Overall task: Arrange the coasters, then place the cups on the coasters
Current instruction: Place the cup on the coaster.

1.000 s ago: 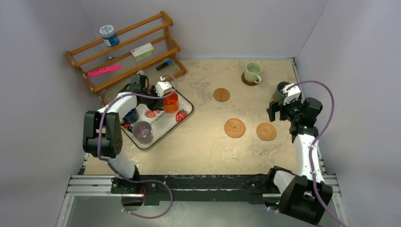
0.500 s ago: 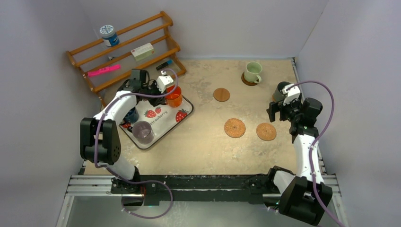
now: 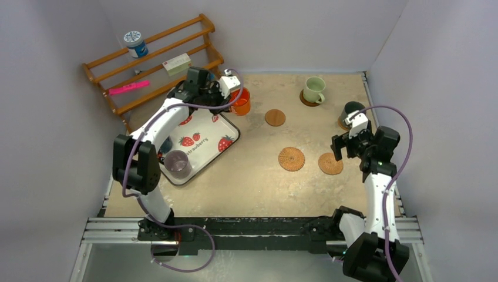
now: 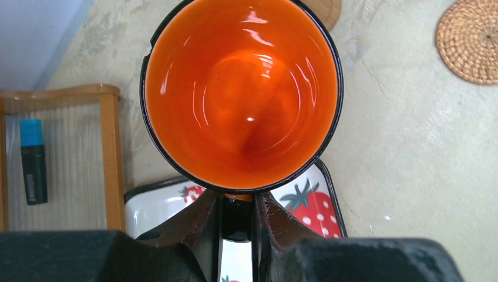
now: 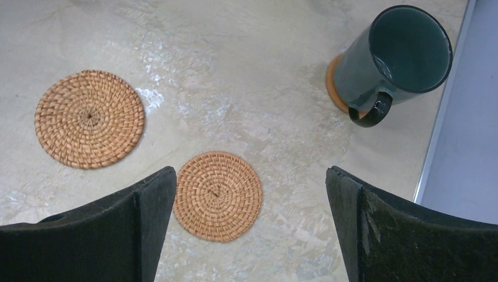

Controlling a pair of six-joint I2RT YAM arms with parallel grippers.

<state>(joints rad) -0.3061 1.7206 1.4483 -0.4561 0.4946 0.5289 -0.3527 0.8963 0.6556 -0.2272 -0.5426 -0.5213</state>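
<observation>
My left gripper (image 3: pixel 233 93) is shut on the handle of the orange cup (image 3: pixel 241 101), holding it in the air just past the far corner of the strawberry tray (image 3: pixel 205 134). In the left wrist view the fingers (image 4: pixel 276 220) pinch the handle under the cup (image 4: pixel 241 94). The purple-grey cup (image 3: pixel 177 163) and the dark blue cup (image 3: pixel 164 144) stand on the tray. The pale green cup (image 3: pixel 314 89) and the dark grey-green cup (image 5: pixel 399 59) each stand on a coaster. A smooth coaster (image 3: pixel 274 117) and two wicker coasters (image 3: pixel 291 158) (image 3: pixel 330 164) lie bare. My right gripper (image 5: pixel 249 176) hangs open above the nearer wicker coaster (image 5: pixel 217 195).
A wooden rack (image 3: pixel 158 59) at the back left holds a blue-and-white jar (image 3: pixel 135 44), a white box (image 3: pixel 177 63) and a pink item (image 3: pixel 129 88). A marker (image 4: pixel 32 161) lies under it. Walls close in the table on three sides.
The left arm has lifted the orange cup off the tray and carried it toward the far right. The right gripper has drawn back slightly toward the near side, still open.
</observation>
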